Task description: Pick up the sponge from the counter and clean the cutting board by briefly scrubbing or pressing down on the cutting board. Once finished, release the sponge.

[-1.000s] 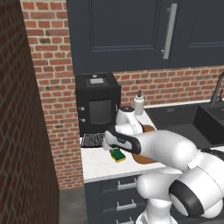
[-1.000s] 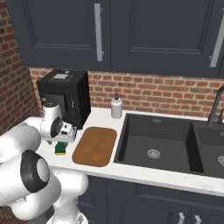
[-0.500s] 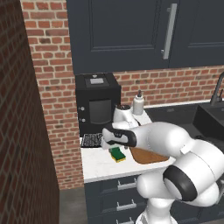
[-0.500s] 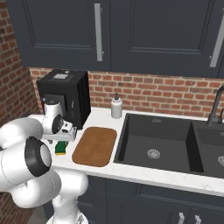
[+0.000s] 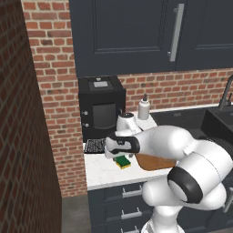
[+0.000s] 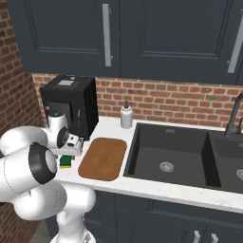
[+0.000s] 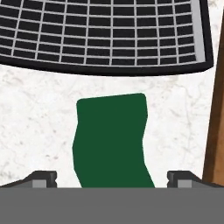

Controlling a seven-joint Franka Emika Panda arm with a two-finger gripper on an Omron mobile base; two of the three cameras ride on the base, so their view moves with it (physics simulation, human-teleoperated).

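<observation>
The sponge [image 7: 111, 140] is seen lying flat on the white counter [image 7: 39, 127], its dark green top turned toward the hand camera, with the gripper [image 7: 111, 178] held directly above it. In the hand view the two finger tips [image 7: 43, 178] are spread wide, one on each side of the sponge, and bare counter is visible between each tip and the green block, so the jaws are parted and nothing is gripped. Whether the tips have reached the height of the sponge cannot be told.

In the left base view the sponge [image 5: 122, 161] is found near the front of the counter [image 5: 102, 170], its yellow base showing under the green layer, just below the dark hand of the arm. The cutting board [image 5: 152, 161] lies just beside it (a narrow strip of counter separates the two), largely hidden there by the white forearm. From the right base view the cutting board [image 6: 103, 158] is shown whole, flat on the counter [image 6: 156, 187] between the sponge [image 6: 66, 162] and the dark sink basin [image 6: 166, 156].

Beyond the sponge, the black ribbed mat [image 7: 105, 33] is laid in front of the black coffee machine [image 5: 101, 107]. A small white bottle [image 6: 126, 115] stands against the brick wall behind the board, well apart from the sponge.
</observation>
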